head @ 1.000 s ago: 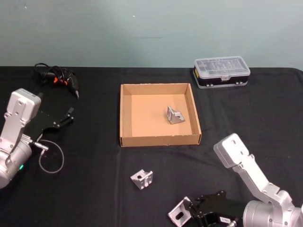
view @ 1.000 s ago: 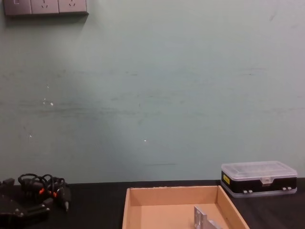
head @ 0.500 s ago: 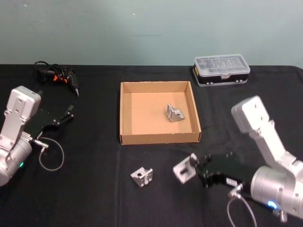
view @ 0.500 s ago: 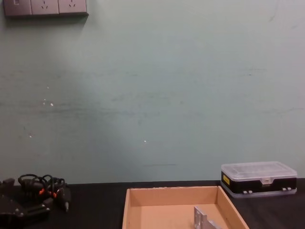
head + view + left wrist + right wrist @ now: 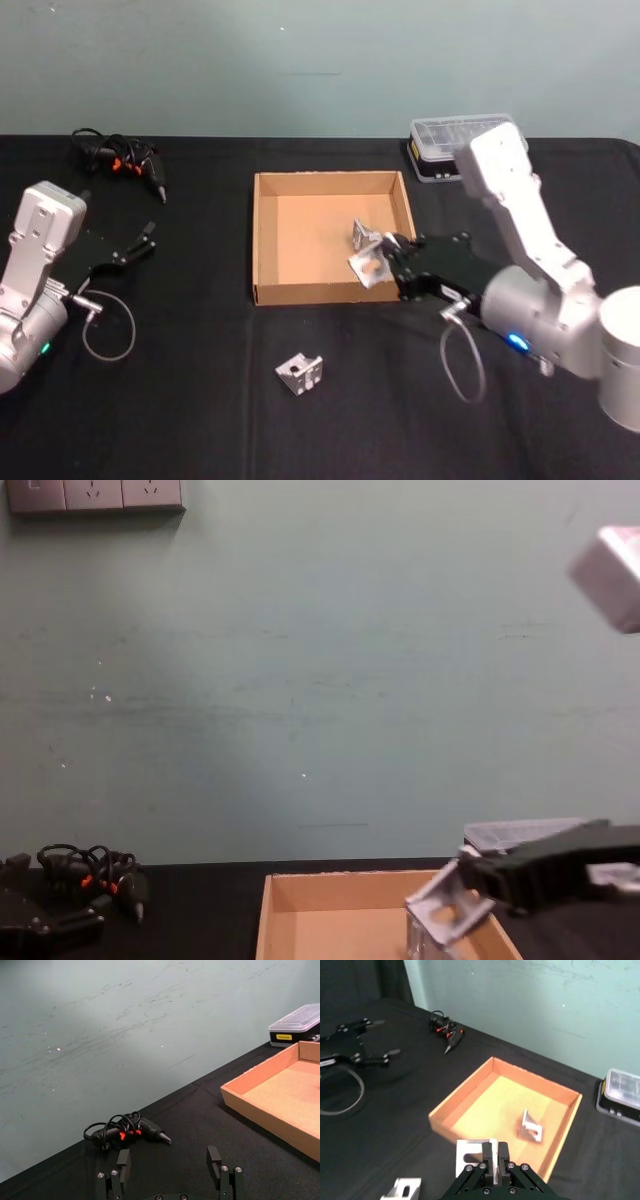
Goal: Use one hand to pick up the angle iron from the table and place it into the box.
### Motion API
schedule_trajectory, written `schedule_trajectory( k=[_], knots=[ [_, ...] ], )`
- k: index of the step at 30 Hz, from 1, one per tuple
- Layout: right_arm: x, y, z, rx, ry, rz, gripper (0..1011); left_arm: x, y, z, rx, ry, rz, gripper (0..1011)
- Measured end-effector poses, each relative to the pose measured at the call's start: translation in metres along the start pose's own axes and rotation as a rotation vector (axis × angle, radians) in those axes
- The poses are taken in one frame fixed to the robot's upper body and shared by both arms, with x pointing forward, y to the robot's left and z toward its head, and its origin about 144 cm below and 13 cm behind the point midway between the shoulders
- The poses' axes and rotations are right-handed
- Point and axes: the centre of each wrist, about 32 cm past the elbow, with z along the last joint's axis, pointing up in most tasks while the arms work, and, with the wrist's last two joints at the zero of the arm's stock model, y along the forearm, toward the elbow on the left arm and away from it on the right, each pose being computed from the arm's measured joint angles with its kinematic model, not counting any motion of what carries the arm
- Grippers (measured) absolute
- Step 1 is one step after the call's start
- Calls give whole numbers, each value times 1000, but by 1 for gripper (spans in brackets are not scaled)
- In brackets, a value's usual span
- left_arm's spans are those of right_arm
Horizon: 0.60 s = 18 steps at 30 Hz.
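One black table (image 5: 200,420) was under everything, and one cardboard box (image 5: 330,181) sat mid-table. I had two grippers going. My right gripper (image 5: 392,264) was up over the box's front right part, fingers pinched tight on an angle iron (image 5: 367,266). My left gripper (image 5: 148,243) was parked low at the table's left side, fingers spread wide. One clear-lidded case (image 5: 436,150) sat past the box's far right corner, partly behind my right arm. One black corded tool (image 5: 130,165) lay at the far left.

I counted three irons total. The pinched one hung tilted, clear of the box floor. A second iron (image 5: 362,237) lay inside the box near the right wall. A third iron (image 5: 300,373) was out on the table in front of the box, apart from it.
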Motion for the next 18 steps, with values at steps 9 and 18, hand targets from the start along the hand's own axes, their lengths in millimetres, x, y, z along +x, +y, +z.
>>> schedule_trajectory(
  k=[9, 18],
  knots=[
    [-6, 44, 11, -7, -12, -10, 71, 0, 0, 0, 0, 0, 0, 1000],
    [-12, 88, 15, -39, -46, -14, 71, 0, 0, 0, 0, 0, 0, 1000]
  ],
)
